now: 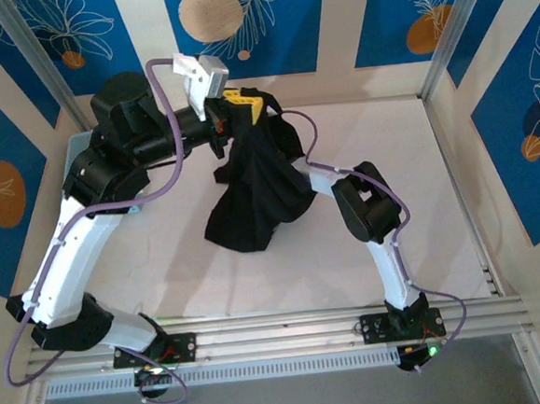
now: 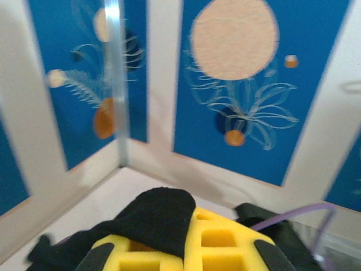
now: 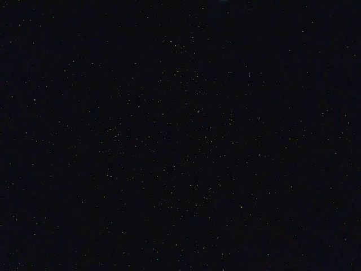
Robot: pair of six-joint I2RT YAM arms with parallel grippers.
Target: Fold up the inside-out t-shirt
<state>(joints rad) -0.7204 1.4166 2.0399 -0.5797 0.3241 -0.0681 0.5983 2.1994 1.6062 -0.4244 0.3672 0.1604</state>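
One black t-shirt [image 1: 256, 198] at twelve o'clock, two arms, left arm [image 1: 77, 245], right arm [image 1: 374, 214], one white table [image 1: 408, 172].

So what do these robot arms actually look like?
The left arm and right arm are white tubes joined by chunky black joints, with a thin purple cable looping along each. The left gripper is blocky and yellow, with a pale box mounted beside it.

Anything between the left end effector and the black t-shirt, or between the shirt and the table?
Nothing visible. The left end effector is shut on the t-shirt, cloth draped over it; the shirt hangs down to the table. The right arm reaches into its folds.
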